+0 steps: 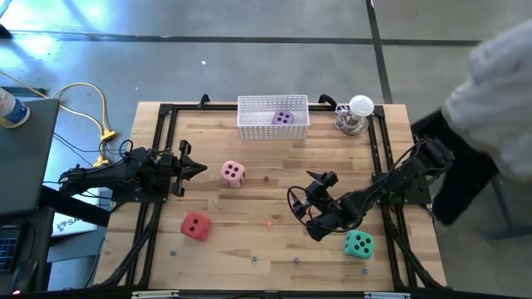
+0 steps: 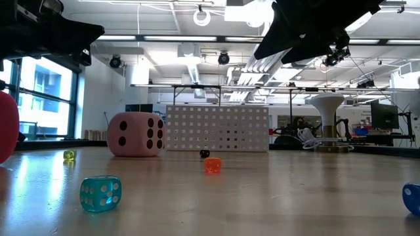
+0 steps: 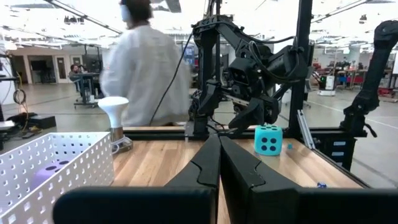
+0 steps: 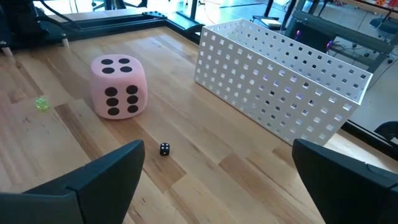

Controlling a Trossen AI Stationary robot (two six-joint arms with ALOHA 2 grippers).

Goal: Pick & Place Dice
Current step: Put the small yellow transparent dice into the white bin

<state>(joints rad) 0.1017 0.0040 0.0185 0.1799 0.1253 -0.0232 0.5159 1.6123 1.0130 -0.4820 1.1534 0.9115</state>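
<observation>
Four soft dice show. The pink die rests on the table's middle. The red die sits near the left front. The teal-green die sits at the right front. The purple die lies inside the white basket at the far edge. My right gripper hovers open above the table, right of the pink die, pointing toward it and the basket. My left gripper is shut, held off the table left of the pink die, with nothing in it.
Small dice lie scattered on the wood: a black one, an orange one, a clear teal one and a yellow one. A white mushroom-shaped object stands at the far right. A person in white stands by the right edge.
</observation>
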